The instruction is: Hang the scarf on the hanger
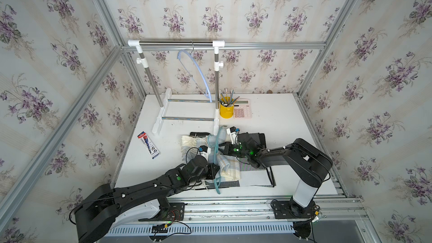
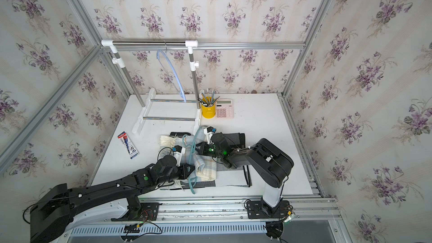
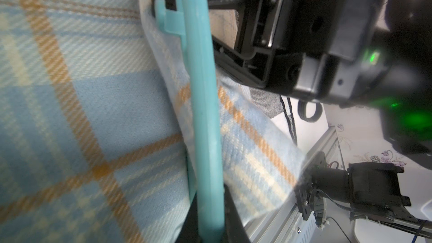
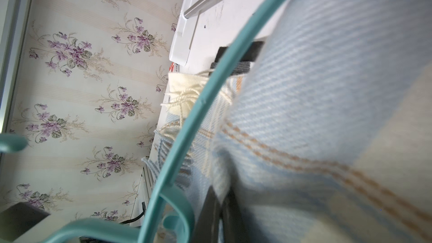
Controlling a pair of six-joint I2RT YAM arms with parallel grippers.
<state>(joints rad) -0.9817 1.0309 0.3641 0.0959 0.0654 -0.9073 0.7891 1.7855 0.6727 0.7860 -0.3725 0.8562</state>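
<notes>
While the left gripper (image 3: 210,225) clamps the teal hanger (image 3: 201,113), the right gripper (image 4: 221,216) pinches the scarf (image 4: 327,113) mid-table, right of the hanger, whose length runs front-to-back between the arms.

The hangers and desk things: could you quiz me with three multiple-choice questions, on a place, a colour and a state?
1. Where is the pale blue hanger? A) on the rack's top rail B) on the table C) on the calculator
2. The pencil cup's colour? A) red B) yellow C) green
3. The left jaws are: A) wide open B) closed on the teal hanger C) closed on the calculator
1 A, its hook is over the rail; 2 B, yellow in both top views; 3 B, the hanger's bar sits between them.
</notes>
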